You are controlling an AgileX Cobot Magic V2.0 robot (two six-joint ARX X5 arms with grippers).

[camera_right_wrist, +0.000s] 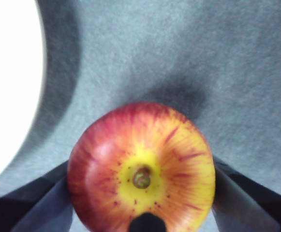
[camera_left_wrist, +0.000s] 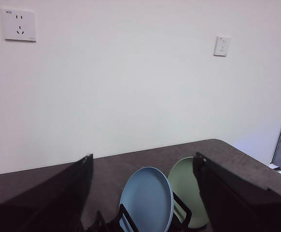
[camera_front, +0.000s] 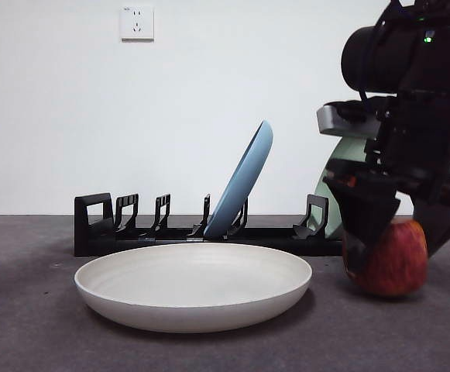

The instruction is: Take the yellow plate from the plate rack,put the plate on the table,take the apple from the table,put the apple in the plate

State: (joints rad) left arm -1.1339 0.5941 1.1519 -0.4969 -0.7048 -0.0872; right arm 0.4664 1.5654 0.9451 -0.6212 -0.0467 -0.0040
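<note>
The yellow plate [camera_front: 194, 287] lies flat on the table [camera_front: 31, 333] in front of the plate rack [camera_front: 93, 229]; its rim shows as a white blur in the right wrist view [camera_right_wrist: 9, 72]. The apple [camera_front: 399, 260] rests on the table to the right of the plate. My right gripper [camera_front: 395, 260] reaches down from above, with one jaw pressed against each side of the apple [camera_right_wrist: 140, 164]. My left gripper [camera_left_wrist: 141, 159] is open and empty, held high above the rack and facing the wall.
A light blue plate [camera_front: 244, 186] leans upright in the rack's middle slots. A pale green plate [camera_front: 348, 159] stands at the rack's right end, behind my right arm. Both also show in the left wrist view, the blue plate [camera_left_wrist: 147, 198] and the green plate [camera_left_wrist: 186, 188].
</note>
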